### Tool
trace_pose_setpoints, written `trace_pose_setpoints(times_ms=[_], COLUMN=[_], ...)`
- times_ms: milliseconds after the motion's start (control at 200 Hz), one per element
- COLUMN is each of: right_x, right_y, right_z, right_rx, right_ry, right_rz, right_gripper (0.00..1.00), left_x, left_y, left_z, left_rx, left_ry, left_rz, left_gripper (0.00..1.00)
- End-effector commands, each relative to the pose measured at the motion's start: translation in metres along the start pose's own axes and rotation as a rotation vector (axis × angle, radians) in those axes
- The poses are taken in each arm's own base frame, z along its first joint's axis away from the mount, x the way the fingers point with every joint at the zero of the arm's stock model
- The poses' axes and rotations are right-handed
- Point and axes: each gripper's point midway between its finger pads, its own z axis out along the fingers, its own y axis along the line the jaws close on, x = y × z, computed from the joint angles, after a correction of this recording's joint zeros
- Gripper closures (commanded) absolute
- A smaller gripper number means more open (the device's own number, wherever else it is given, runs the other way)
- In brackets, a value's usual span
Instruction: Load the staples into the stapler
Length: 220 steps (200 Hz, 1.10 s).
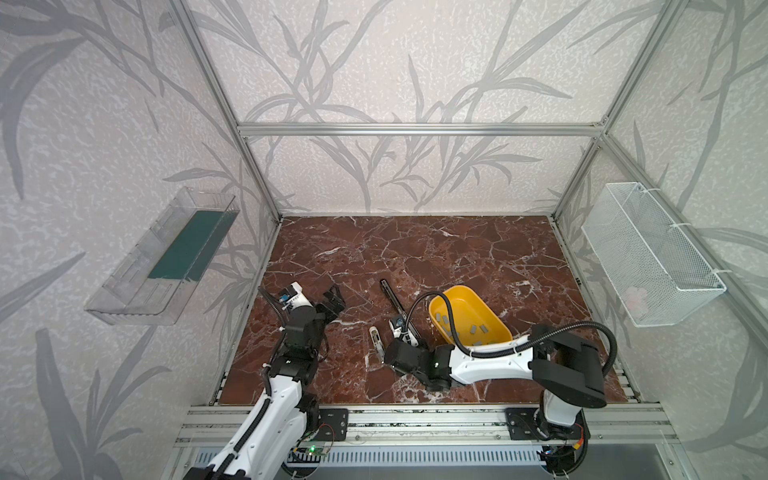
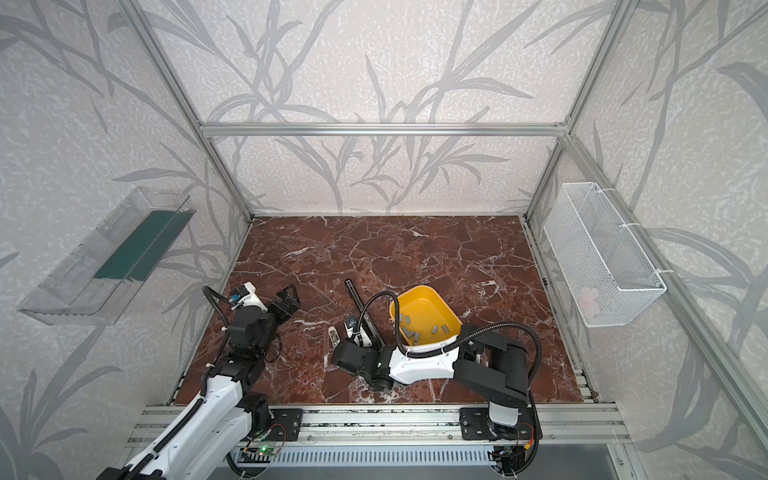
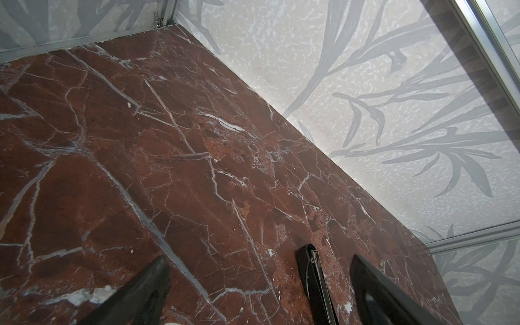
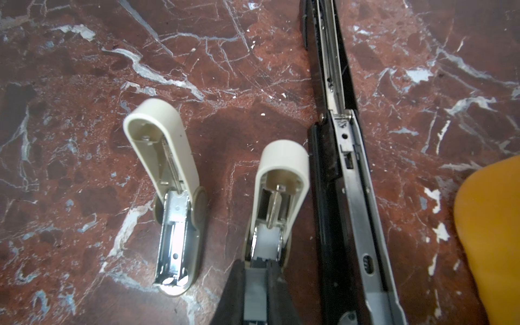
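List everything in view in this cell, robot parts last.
black stapler: one, black with a silver rail, opened flat mid-table
cream staplers: two, cream, opened, beside the black stapler
yellow tub: one, yellow, on the table right of the staplers
staple strips: several, grey, loose in the tub
held strip: one, grey, in the right tool
clear tray: one, see-through with a green insert, left wall
wire basket: one, white, right wall; pale contents unclear
table: one, red-brown marble
left tool: one, black, open and empty, left of the staplers
right tool: one, black, shut on the held strip, at a cream stapler
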Motion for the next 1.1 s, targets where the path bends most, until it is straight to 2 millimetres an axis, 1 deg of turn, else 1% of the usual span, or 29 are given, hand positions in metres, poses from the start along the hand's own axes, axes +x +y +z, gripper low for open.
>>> trace_pose_setpoints(times_ms=[0, 465, 955, 1095], right_x=[-0.001, -0.0009, 0.0044, 0.0018], right_y=[-0.0064, -0.0054, -0.0058, -0.0062], right_z=[0.0031, 0.0046, 0.0094, 0.008], right_rx=[0.024, 0.019, 0.033, 0.035], right_ry=[-0.01, -0.004, 0.019, 0.011], right_rz=[0.001, 0.003, 0.001, 0.003], right_gripper=[0.99, 0.99, 0.99, 0.99], left_x=[-0.0149, -0.0154, -0.0154, -0.015], left_y=[-0.0102, -0.0106, -0.011, -0.0107], left_z=[-0.002, -0.002, -0.0021, -0.0021], left_rx=[0.027, 0.029, 0.03, 0.03], left_ry=[-0.041, -0.043, -0.042, -0.042], left_rz=[-0.013, -0.015, -0.016, -0.016], left_gripper=[0.01, 0.01, 0.01, 0.01])
